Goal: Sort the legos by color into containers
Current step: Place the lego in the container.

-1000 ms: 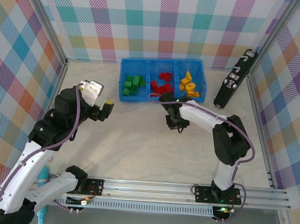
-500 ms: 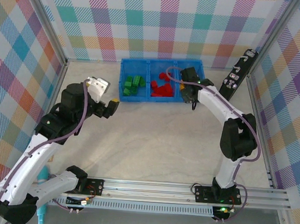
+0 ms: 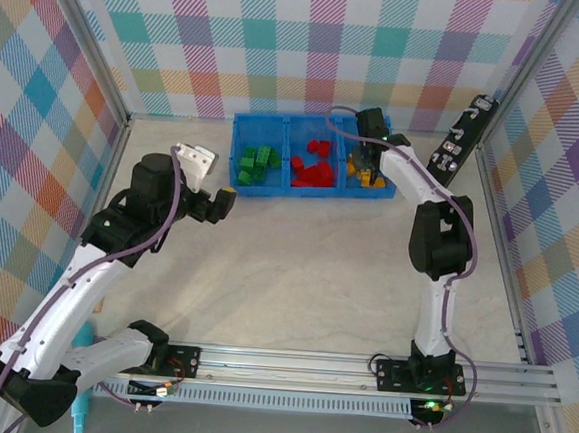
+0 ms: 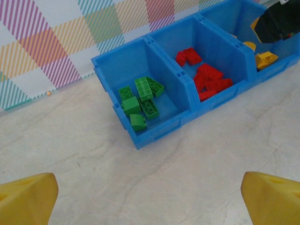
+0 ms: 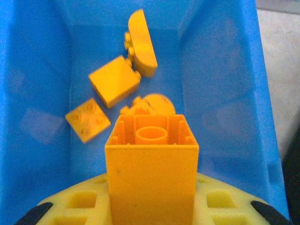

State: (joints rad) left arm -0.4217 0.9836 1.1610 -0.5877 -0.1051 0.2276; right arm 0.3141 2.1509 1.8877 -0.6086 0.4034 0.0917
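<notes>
**Yellow-orange brick held over the right compartment**

Legos of three colours lie in the blue tray point(image 3: 239, 122). The green bricks point(image 4: 140, 101) are in the left compartment point(image 4: 112, 63), the red bricks point(image 4: 208, 77) in the middle compartment point(image 4: 171, 37), and the loose yellow-orange bricks point(image 5: 115, 79) in the right compartment point(image 5: 225, 93).

My right gripper point(image 3: 367, 162) is closed on one yellow-orange brick point(image 5: 151, 164), whose hollow underside faces my wrist camera. The frame's bottom edge cuts off that brick's lower end and most of my pads point(image 5: 70, 204), so I cannot make out exactly where they bite. The brick also covers part of a rounded piece point(image 5: 157, 103) behind it.

From above, my right gripper hides much of the right compartment, and I cannot pick out the held brick there. My left wrist camera crops that compartment at the edge, with the dark body of my right gripper over it.

My right arm is stretched far across the table point(image 3: 296, 267), its wrist over the tray's right end. My left arm is bent, and my left gripper point(image 3: 218, 203) hangs above the table near the tray's front left corner. Its fingertips point(image 4: 26, 199) are spread wide with nothing between them, and they show as yellow corners at the bottom of the view.
</notes>
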